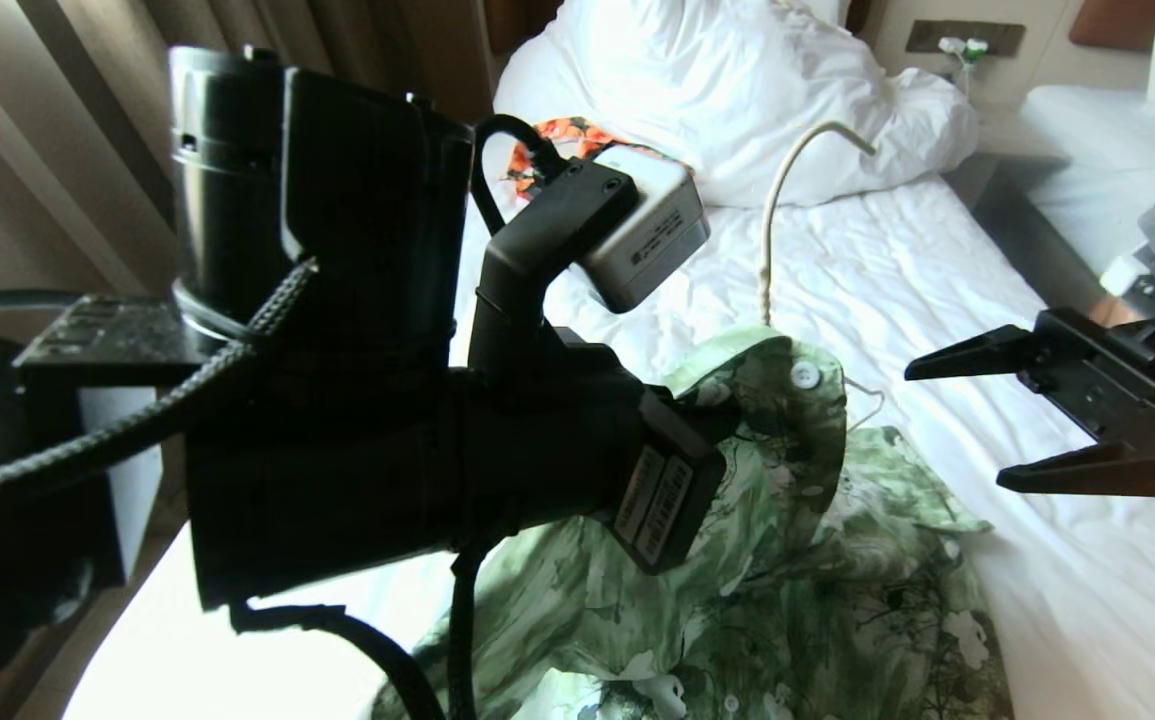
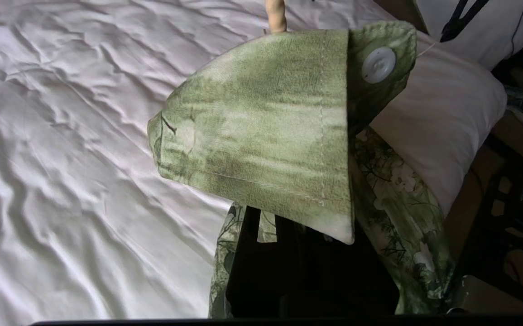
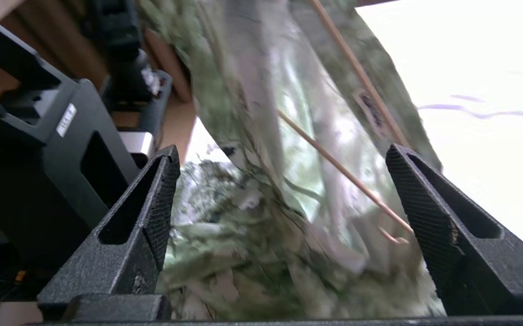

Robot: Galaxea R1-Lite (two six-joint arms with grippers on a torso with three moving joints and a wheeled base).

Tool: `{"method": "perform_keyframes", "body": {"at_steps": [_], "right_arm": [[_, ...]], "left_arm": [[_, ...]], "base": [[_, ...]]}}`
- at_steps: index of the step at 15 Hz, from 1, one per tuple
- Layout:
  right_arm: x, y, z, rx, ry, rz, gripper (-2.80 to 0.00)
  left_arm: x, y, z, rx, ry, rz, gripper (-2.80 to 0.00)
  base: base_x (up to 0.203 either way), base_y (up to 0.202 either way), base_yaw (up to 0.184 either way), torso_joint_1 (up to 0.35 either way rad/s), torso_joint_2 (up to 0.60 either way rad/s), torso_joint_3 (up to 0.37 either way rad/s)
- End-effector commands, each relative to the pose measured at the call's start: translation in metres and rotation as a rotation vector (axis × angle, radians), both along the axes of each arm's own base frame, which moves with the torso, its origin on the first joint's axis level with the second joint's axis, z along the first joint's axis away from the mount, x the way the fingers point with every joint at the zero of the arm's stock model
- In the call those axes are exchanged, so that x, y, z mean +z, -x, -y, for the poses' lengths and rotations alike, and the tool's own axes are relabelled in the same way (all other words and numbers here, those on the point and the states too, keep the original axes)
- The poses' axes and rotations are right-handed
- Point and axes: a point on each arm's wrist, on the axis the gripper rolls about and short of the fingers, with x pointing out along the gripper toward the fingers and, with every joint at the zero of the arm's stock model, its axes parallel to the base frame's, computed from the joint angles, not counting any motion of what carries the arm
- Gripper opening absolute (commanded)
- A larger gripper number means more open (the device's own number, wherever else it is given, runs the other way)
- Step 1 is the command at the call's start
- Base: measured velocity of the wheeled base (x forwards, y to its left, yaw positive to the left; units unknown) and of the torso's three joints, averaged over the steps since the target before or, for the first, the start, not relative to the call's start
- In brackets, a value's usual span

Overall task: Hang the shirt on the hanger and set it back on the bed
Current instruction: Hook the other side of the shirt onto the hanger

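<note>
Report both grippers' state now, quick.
Left gripper: shut on the shirt near its collar, holding it up over the bed.
Right gripper: open, empty, beside the shirt.

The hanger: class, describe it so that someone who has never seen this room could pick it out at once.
Start at the bed with its wrinkled white sheet, then find the green floral shirt held up over its near end. The hanger is the thin cream wire rising from the shirt's collar, ending in a curved hook, the only bare wire among cloth.
</note>
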Motion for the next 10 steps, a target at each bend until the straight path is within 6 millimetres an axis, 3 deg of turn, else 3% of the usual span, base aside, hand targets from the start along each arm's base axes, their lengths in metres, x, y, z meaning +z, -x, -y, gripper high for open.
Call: {"method": "perform_keyframes", "body": {"at_steps": [1,10], "right_arm": [[0.01,0.01,0.01,-0.041,0.003,0.036,0.0],[0.027,0.044,0.073,-0.379,0.123,-0.064,0.0]], "left_arm": [[0.002,0.006,-0.001,-0.005,0.007,0.002,-2.8],[0.016,0.013,-0.009,0.065,0.114,0.035,-2.8]], "base": [[0.0,0.0,0.0,0.0,0.0,0.0],[0.0,0.0,0.0,0.0,0.0,0.0]]}}
